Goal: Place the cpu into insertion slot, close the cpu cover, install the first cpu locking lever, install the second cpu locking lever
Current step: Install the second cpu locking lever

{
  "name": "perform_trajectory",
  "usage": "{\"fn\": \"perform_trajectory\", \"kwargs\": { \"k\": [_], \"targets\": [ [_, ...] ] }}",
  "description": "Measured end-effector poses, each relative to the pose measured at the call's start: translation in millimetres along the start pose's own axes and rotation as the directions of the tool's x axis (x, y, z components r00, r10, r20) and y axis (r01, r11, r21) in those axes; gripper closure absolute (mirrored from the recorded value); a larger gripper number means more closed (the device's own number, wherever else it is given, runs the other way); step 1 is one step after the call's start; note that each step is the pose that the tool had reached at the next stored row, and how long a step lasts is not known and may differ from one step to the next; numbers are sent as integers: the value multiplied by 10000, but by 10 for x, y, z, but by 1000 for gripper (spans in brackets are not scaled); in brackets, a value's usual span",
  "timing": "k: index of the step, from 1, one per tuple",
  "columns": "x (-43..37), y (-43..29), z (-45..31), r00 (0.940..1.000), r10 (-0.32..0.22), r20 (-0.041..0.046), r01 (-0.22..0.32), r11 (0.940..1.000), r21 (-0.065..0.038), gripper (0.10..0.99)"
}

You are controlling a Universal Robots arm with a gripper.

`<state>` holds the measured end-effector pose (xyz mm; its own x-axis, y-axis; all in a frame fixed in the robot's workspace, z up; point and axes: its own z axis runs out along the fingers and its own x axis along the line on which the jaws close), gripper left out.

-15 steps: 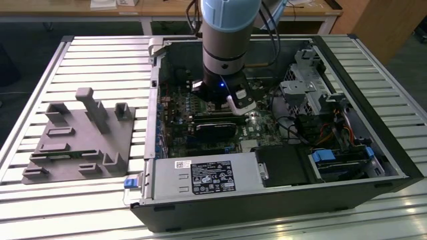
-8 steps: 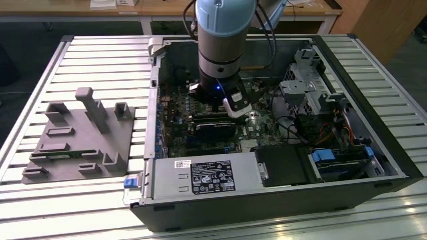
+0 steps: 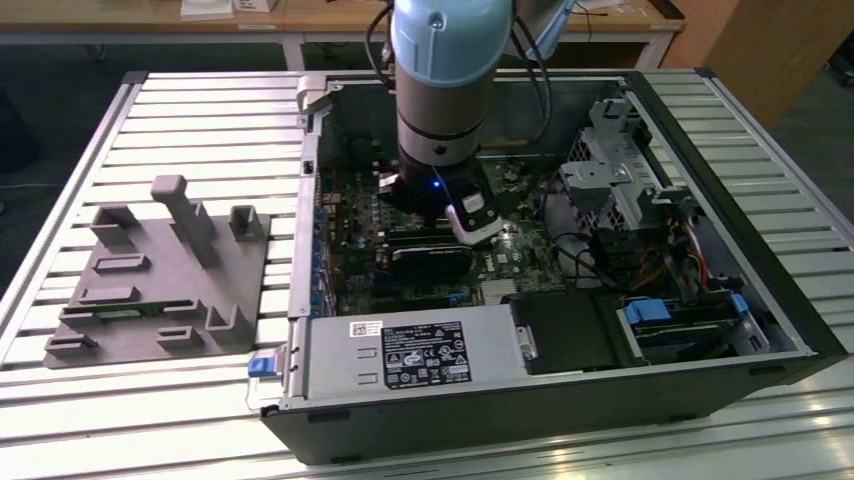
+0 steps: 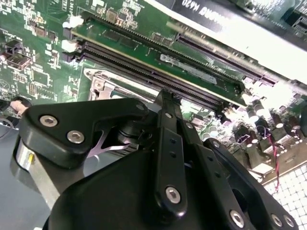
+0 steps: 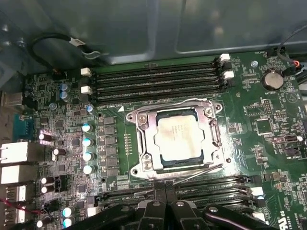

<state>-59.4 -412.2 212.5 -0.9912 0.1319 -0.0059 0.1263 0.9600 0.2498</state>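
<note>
End effector (image 5: pixel 165 201): fingers (image 4: pixel 168 120) pressed together, holding nothing, poised at the socket's edge beside the memory slots (image 5: pixel 153 79).
Cpu (image 5: pixel 178 135): seated flat in the insertion slot (image 5: pixel 140 125).
Cpu cover (image 5: pixel 211 132): closed down around the chip.
Computer case (image 3: pixel 747 300): open, lying on the slatted bench (image 3: pixel 200 110).
Grey fixture (image 3: pixel 154 285): on the bench, well apart, at the exterior view's left.

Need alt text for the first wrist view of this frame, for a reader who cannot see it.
A cpu with a pale silvery face sits in the insertion slot on a green circuit board, with the silvery cpu cover lying closed around it. Rows of long black memory slots run on two sides of the socket, and the gripper hangs just beside it.
</note>
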Motion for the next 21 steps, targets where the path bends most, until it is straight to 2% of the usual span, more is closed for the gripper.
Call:
{"fn": "perform_trajectory", "kwargs": {
  "k": [2,4,5,8,9,17,21],
  "targets": [
    [16,-24,2,10000,2,-8,-2,10000,-63,980],
    [39,-39,5,10000,8,-25,-8,9998,-196,980],
    [48,-42,7,10000,10,-40,-11,9995,-308,980],
    [56,-49,13,9999,21,-99,-29,9971,-763,980],
    [56,-54,16,9999,23,-107,-32,9966,-822,980],
    [50,-132,26,9999,23,-110,-32,9964,-844,980],
    [82,-150,45,9999,23,-112,-33,9963,-856,980]
  ]
}}
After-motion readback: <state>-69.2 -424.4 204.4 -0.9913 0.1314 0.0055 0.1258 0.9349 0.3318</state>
